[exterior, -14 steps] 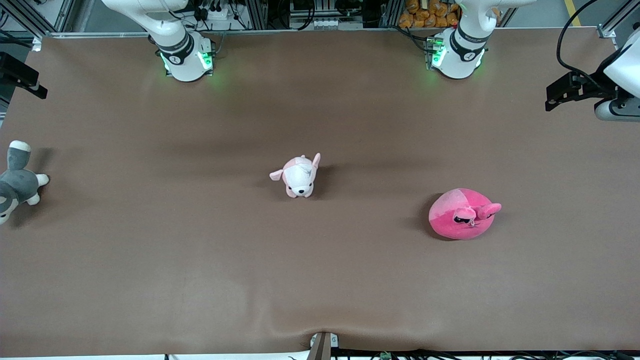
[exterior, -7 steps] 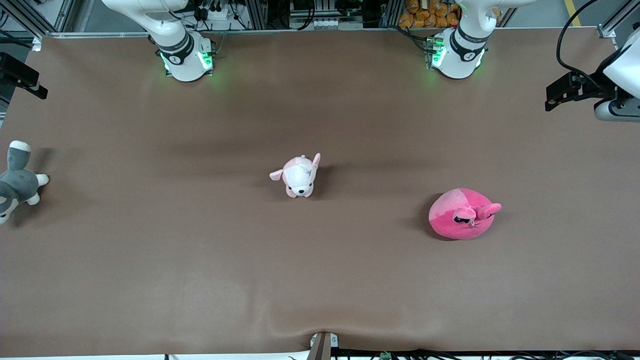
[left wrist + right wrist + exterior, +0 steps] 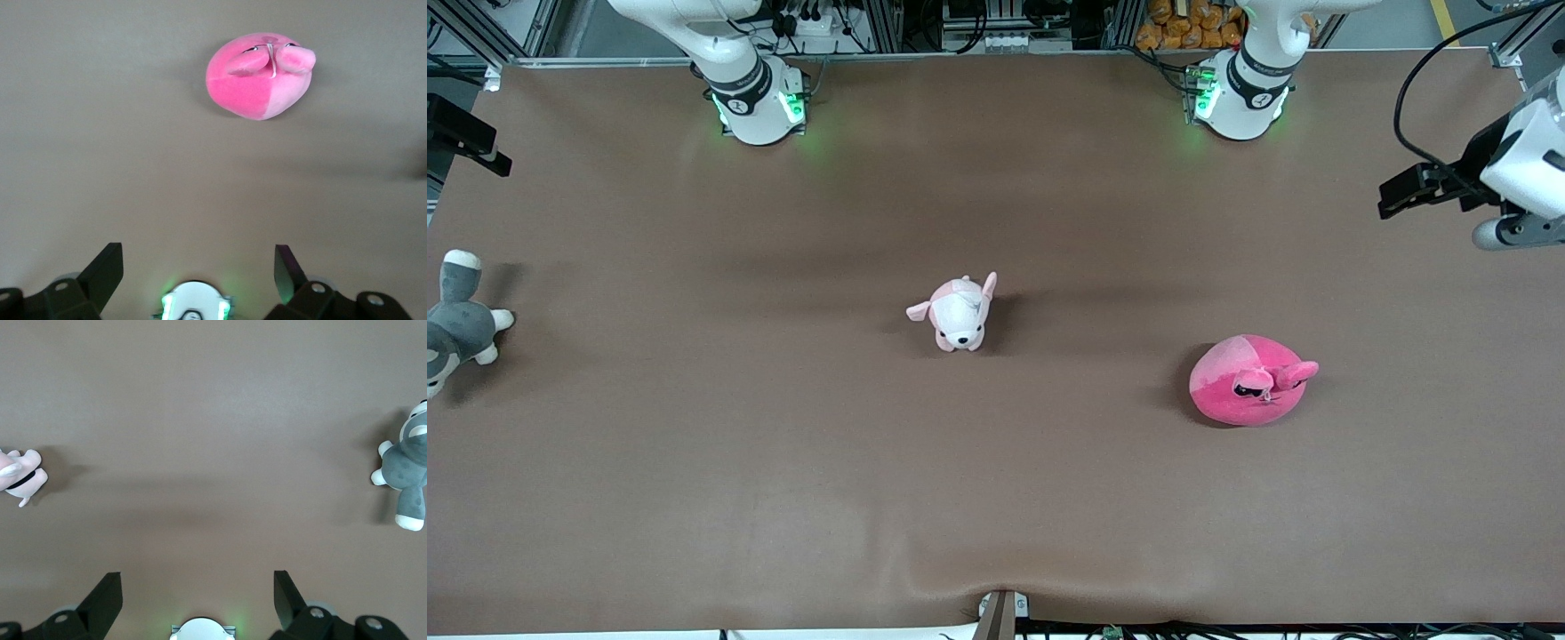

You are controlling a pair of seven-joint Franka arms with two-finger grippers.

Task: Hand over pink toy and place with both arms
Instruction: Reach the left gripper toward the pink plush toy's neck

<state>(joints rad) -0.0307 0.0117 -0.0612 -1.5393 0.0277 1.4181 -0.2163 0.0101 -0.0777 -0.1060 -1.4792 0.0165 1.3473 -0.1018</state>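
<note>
1. The left gripper (image 3: pixel 193 267) is up high, jaws spread wide, holding nothing. The pink toy (image 3: pixel 259 75) lies on the table (image 3: pixel 694 462), well ahead of them.
2. The right gripper (image 3: pixel 193 587) waits up high, jaws spread wide too.

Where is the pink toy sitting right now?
In the front view the pink toy lies on the table toward the left arm's end, slightly nearer the front camera than the puppy plush at mid-table; nothing touches it.

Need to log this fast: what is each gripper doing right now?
Left gripper: open, empty, up over the table with the pink toy in its view.
Right gripper: open, empty, over bare table.
</note>
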